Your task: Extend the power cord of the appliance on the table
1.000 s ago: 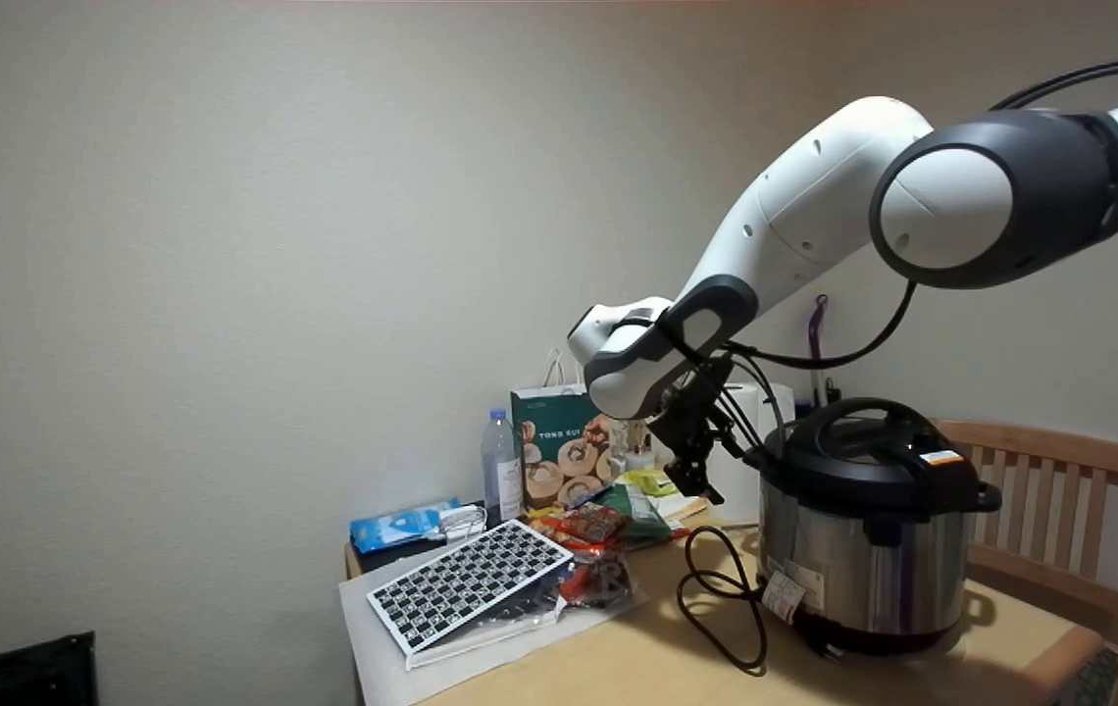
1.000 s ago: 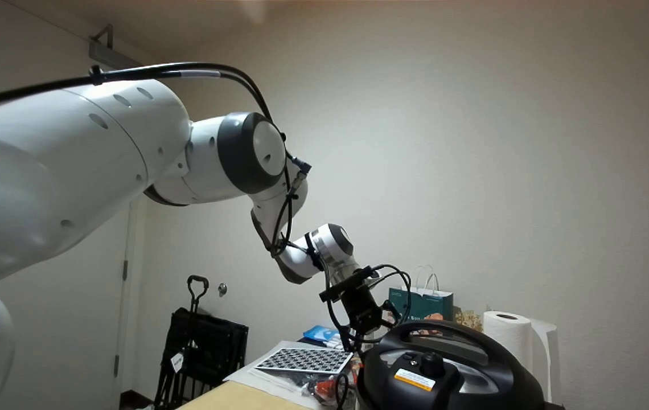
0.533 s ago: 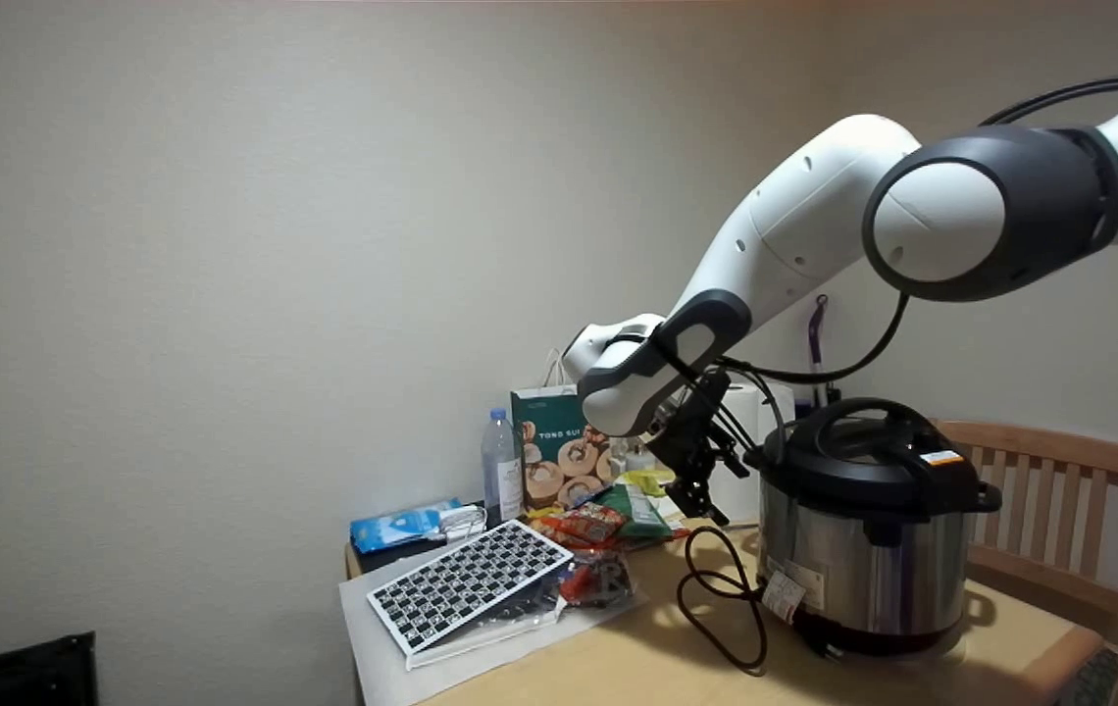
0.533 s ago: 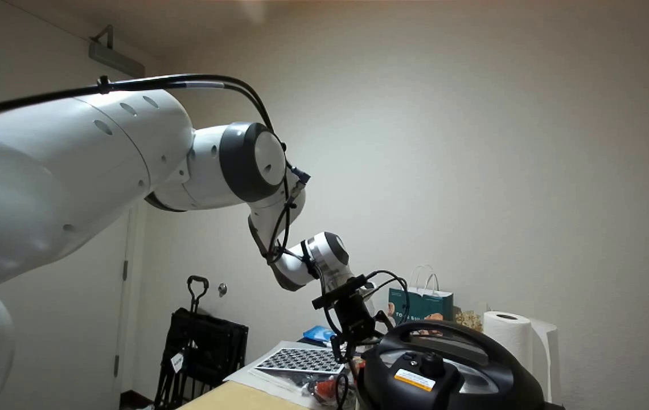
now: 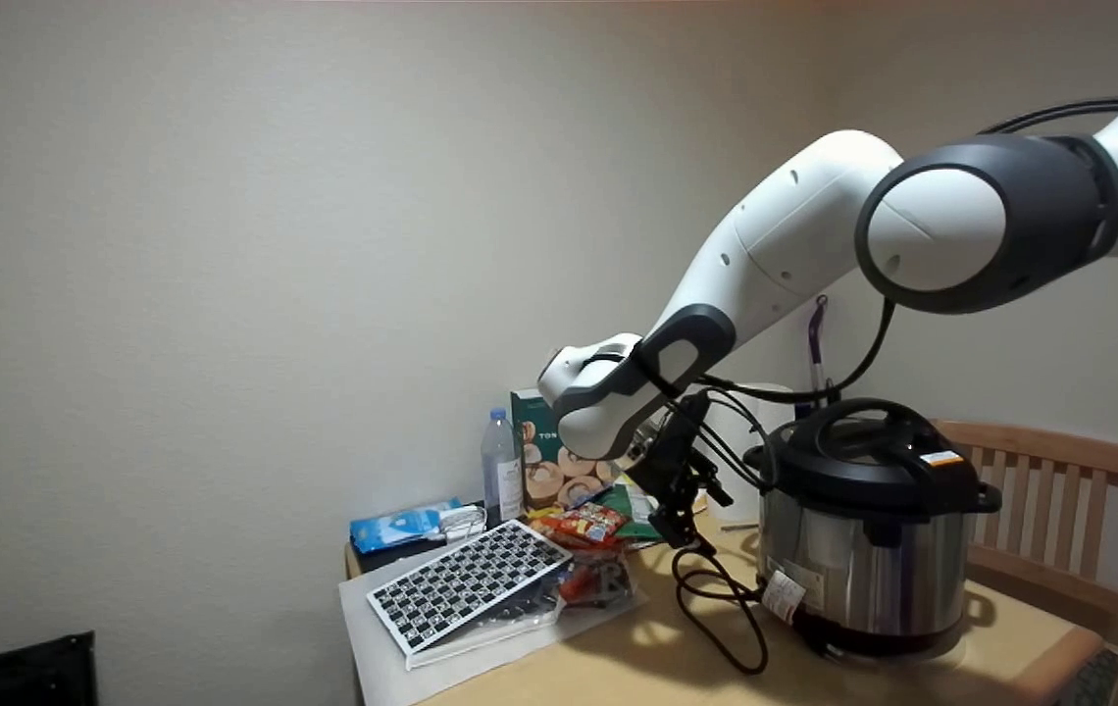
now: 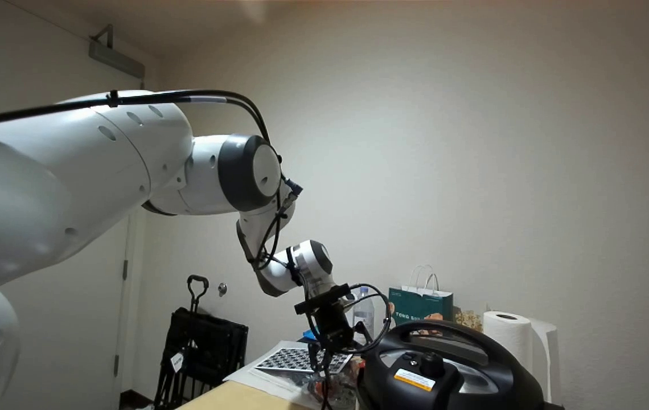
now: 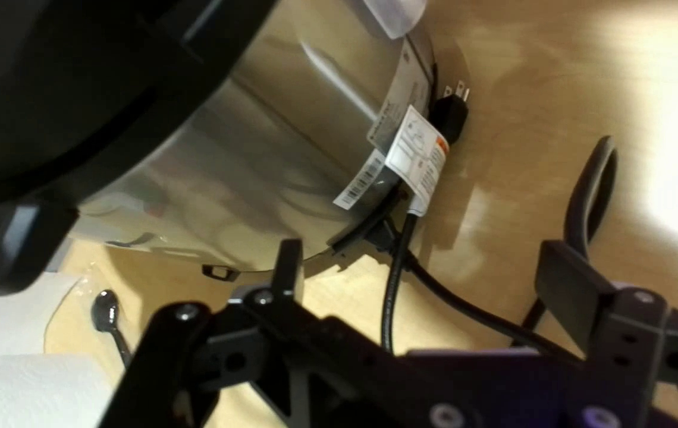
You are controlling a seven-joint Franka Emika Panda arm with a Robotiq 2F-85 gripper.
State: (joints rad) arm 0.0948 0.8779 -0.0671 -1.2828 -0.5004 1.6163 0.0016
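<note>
Cord (image 7: 482, 315) in loops on the table (image 5: 608, 672), just below the robot hand (image 7: 423, 270) with fingers (image 7: 571, 294) wide apart. Shiny pot (image 5: 873, 559) close beside that hand.

The pot (image 5: 873, 574) has silver sides, and its lid (image 5: 848, 480) is black with an orange and white sticker (image 6: 414, 380). The cord (image 7: 482, 318) is black, and so is the gripper (image 7: 425, 278). The arm (image 5: 765, 240) is white with dark grey bands. The table (image 5: 598, 677) is yellowy brown and the chair (image 5: 1049, 439) is light brown. The flat board (image 5: 471, 585) has black and white checks. The paper bag (image 6: 407, 302) is green with white letters, the bottle (image 5: 496, 459) has a blue cap (image 5: 498, 414), one packet (image 5: 586, 527) is mostly red, and the paper towels (image 6: 508, 344) are white.
</note>
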